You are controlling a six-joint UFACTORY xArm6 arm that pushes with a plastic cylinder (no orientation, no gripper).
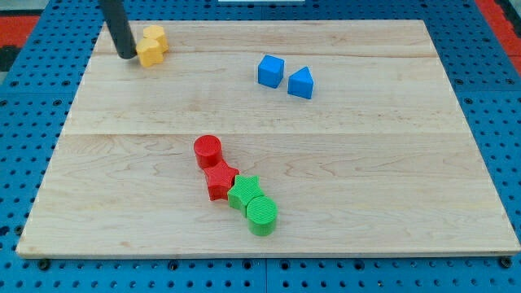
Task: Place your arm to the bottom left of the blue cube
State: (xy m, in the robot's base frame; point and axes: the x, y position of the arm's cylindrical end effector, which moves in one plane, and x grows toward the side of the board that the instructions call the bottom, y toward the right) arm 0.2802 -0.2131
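Observation:
The blue cube (271, 71) sits on the wooden board near the view's top, right of centre. A blue triangular block (300, 83) lies just to its right. My tip (126, 55) is at the view's top left, far to the left of the blue cube and slightly above its level. The tip stands right beside the left side of two yellow blocks (151, 45); touching or not I cannot tell.
A red cylinder (207, 150), a red star (220, 180), a green star (244, 193) and a green cylinder (262, 216) form a diagonal chain at the lower middle. The wooden board (391, 179) lies on a blue pegboard surface.

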